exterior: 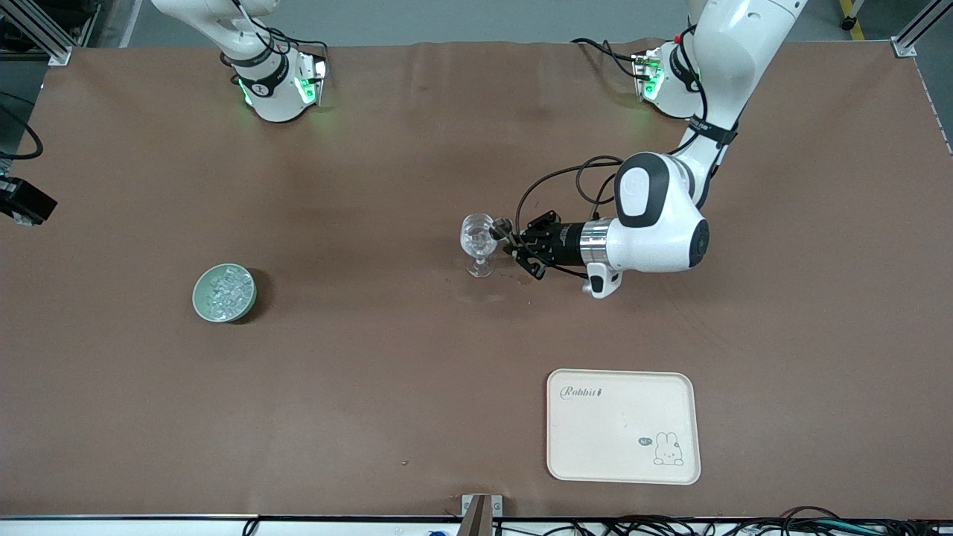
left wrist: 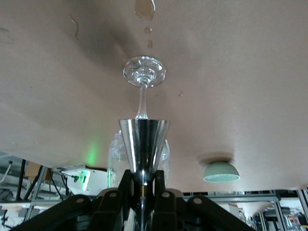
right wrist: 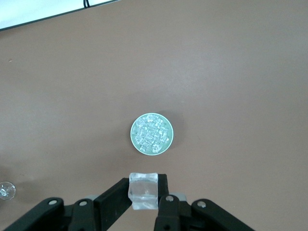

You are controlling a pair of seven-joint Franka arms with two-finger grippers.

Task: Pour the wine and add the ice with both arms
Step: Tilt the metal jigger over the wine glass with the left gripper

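Note:
A clear stemmed glass (exterior: 479,244) stands upright mid-table. My left gripper (exterior: 514,242) lies sideways beside its rim, shut on a silver cone-shaped jigger (exterior: 502,225) whose mouth points at the glass. In the left wrist view the jigger (left wrist: 144,142) sits between the fingers of the left gripper (left wrist: 144,177), in front of the glass (left wrist: 143,72). My right gripper (right wrist: 144,185) is shut on one clear ice cube (right wrist: 144,192), high over the pale green bowl (right wrist: 151,134) of ice cubes (exterior: 223,292). The right gripper is at the left edge of the front view.
A cream tray (exterior: 624,426) with a rabbit print lies nearer the front camera, toward the left arm's end. Small brown spill spots (left wrist: 144,8) mark the table by the glass foot.

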